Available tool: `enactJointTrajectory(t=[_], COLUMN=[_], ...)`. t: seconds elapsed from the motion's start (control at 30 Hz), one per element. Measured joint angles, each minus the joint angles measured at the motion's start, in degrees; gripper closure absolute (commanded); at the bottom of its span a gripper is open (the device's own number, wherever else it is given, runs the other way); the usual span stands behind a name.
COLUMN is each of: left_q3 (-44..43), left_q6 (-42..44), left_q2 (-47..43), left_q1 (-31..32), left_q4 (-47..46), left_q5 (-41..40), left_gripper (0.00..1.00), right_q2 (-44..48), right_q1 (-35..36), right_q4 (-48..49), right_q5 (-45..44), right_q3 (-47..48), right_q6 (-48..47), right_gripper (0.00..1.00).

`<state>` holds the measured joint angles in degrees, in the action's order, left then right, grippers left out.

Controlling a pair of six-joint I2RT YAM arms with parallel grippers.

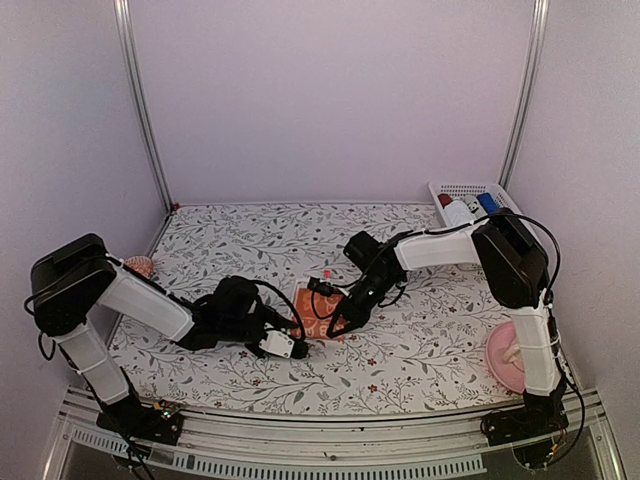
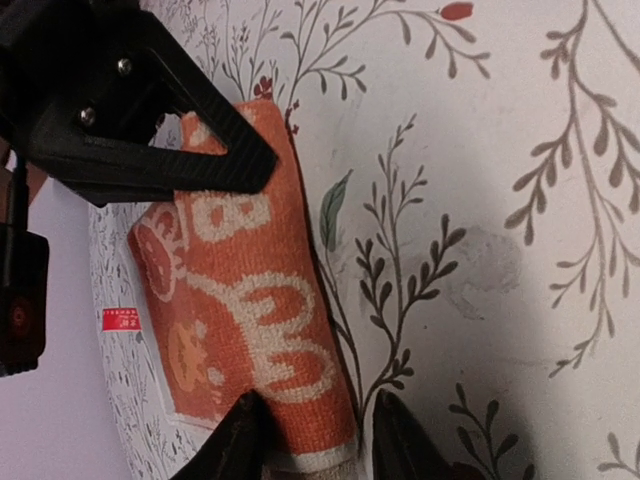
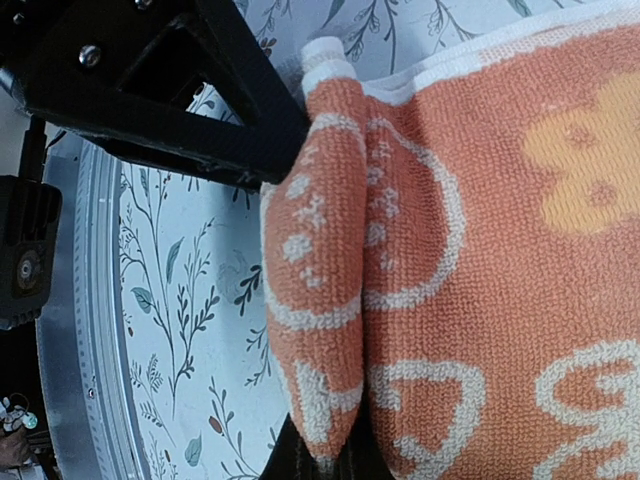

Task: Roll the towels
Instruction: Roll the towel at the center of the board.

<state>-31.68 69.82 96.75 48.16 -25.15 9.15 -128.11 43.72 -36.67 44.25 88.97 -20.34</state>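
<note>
An orange-red towel (image 1: 308, 300) with white prints lies mid-table on the floral cloth, partly rolled along its near edge. In the left wrist view the roll (image 2: 250, 300) runs away from the camera, and my left gripper (image 2: 315, 440) has its jaws on either side of the roll's near end, closing on it. My right gripper (image 1: 335, 328) comes in from the right and is shut on a pinched fold of the same towel (image 3: 330, 330), low in the right wrist view (image 3: 340, 465). The two grippers sit close together, my left gripper (image 1: 300, 348) at the towel's left edge.
A white basket (image 1: 470, 195) holding bottles stands at the back right corner. By the right arm's base lies a pink plate (image 1: 503, 358). A pinkish object (image 1: 140, 266) shows behind the left arm. Metal frame posts and walls border the table.
</note>
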Motion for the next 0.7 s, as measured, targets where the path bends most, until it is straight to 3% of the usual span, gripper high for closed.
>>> enactJointTrajectory(t=[0.27, 0.43, 0.63, 0.7], left_q3=[-1.09, -2.05, -3.54, -4.35], left_q6=[0.22, -0.24, -1.27, -1.88], left_q2=[2.32, 3.58, 4.26, 4.09], left_q1=[0.07, 0.2, 0.24, 0.24], left_q4=[-1.42, -1.46, -0.48, 1.27], left_q5=[-2.86, -4.44, -5.79, -5.7], left_gripper=[0.78, 1.0, 1.0, 1.0], right_q2=[-0.02, -0.07, -0.13, -0.11], right_q1=[-0.04, -0.11, -0.31, -0.31], right_q4=[-0.13, -0.24, -0.52, -0.61], right_q5=[0.46, 0.92, 0.94, 0.92], right_q3=[0.0, 0.0, 0.0, -0.02], right_q6=[-0.26, -0.7, -1.49, -1.7], right_gripper=[0.95, 0.93, 0.83, 0.73])
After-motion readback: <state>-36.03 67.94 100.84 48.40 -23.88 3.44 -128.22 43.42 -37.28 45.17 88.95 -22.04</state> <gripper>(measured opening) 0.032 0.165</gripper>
